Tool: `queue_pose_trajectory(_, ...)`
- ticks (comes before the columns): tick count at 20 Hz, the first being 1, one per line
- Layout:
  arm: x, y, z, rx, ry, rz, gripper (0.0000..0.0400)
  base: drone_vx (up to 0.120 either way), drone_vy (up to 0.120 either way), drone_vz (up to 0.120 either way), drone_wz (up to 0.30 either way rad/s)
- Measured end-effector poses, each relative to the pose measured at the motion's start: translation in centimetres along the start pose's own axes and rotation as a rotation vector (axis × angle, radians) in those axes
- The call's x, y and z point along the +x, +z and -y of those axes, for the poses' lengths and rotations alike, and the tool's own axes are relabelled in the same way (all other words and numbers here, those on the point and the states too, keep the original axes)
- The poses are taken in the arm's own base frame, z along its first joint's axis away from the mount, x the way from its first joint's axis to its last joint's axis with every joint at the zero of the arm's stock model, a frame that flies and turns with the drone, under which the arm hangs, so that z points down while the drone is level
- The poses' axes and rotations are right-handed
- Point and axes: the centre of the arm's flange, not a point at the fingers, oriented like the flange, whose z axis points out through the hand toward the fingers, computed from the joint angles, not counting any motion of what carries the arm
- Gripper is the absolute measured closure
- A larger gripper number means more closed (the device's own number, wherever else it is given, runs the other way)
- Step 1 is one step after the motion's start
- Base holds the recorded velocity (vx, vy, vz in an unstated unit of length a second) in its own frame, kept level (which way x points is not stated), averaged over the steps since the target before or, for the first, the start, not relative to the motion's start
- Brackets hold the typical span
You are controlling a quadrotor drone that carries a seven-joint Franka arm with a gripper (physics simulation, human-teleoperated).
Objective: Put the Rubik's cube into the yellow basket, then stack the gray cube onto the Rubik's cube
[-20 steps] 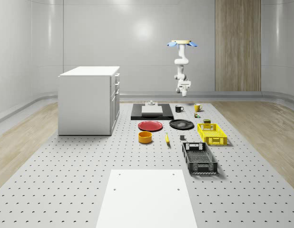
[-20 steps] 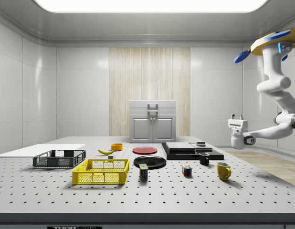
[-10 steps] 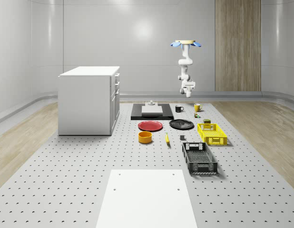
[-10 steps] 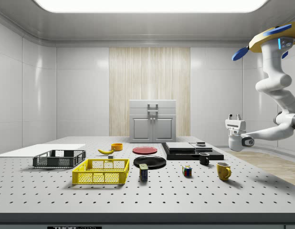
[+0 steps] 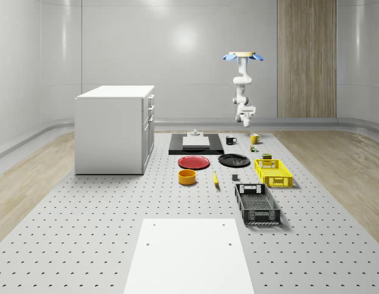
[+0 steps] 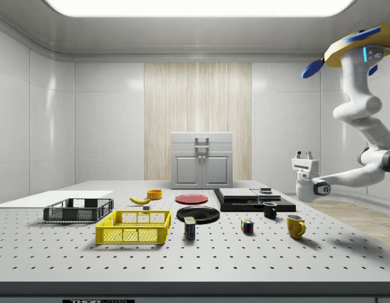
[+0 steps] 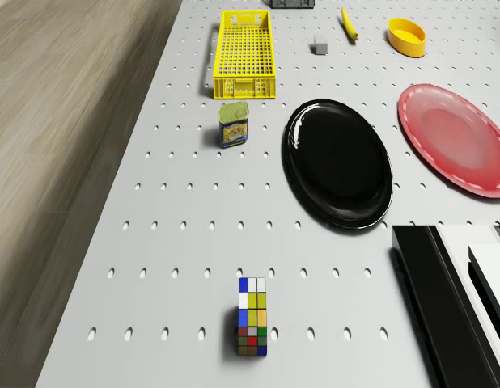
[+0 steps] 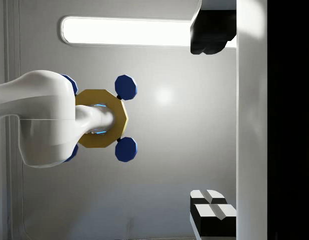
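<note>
The first step is in hand and barely begun: the Rubik's cube (image 7: pixel 252 317) has not been picked up. It sits on the table well apart from the basket (image 7: pixel 245 87), at about 11 o'clock from it in the whole-scene view, with a tin (image 7: pixel 233 126) between the two. It is a small block with mixed tiles of white, blue, yellow, red and green, resting flat on one face.

The gray cube (image 7: pixel 320 45) lies at about 9 o'clock of the basket in the whole-scene view. It looks plain and smaller, though it is too tiny to judge well.

The drone (image 6: pixel 359 47) hovers high over the table's far end. The gripper (image 6: pixel 303 153) hangs well above the table, pointing upward with its fingers spread apart and holding nothing.

The next move probably calls for turning the wrist down, then descending over the Rubik's cube with the jaws square to two of its sides.
</note>
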Motion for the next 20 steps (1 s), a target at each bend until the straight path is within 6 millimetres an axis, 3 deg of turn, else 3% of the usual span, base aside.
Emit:
queue_pose_trajectory(13,-1.0,0.1,0.9,-0.090,-0.002,-0.104,0.0000,0.120,0.000,0.000,0.000)
queue_pose_trajectory(17,-2.1,0.4,1.9,-0.192,-0.004,-0.210,0.0000,0.120,0.000,0.000,0.000)
queue_pose_trajectory(20,-3.3,1.1,3.1,-0.328,-0.007,-0.348,0.0000,0.120,0.000,-0.120,0.000)
